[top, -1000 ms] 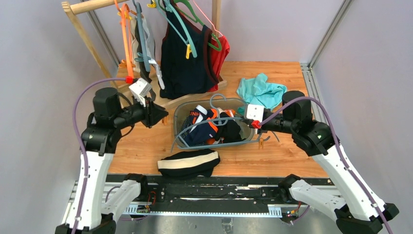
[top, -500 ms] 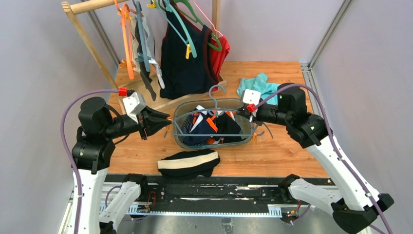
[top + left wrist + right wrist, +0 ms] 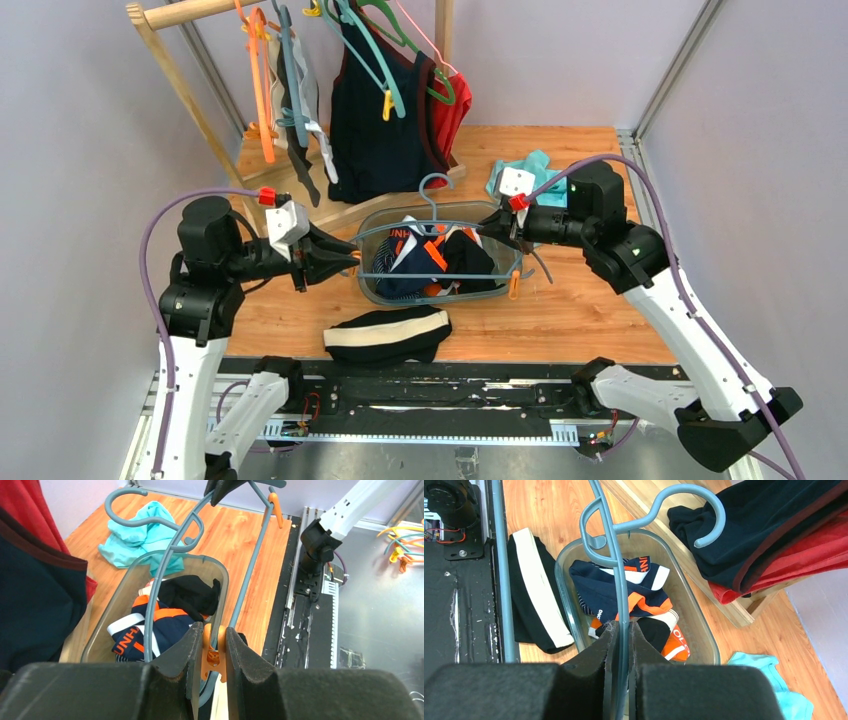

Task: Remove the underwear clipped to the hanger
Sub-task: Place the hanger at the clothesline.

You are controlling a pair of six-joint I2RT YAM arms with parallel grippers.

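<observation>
Now the hanger (image 3: 620, 580) is held over the bin (image 3: 107, 616), right jaws clamping its bar, left jaws pinching its clip (image 3: 214, 652); underwear (image 3: 165, 625) is lying loose inside, apparently freed.

L fingers (image 3: 172, 672), R fingers (image 3: 591, 667): black.
Clip (image 3: 213, 647) betw. L fingers: orange.
Hanger (image 3: 623, 605) betw. R fingers: grey-blue.
Tub (image 3: 560, 575) past fingertips: clear, grey tint.
Navy briefs (image 3: 611, 587) in tub: orange + white bands, white lettering.
Black briefs (image 3: 531, 587) beside tub: cream waistband.
Cloth (image 3: 132, 535): teal.
</observation>
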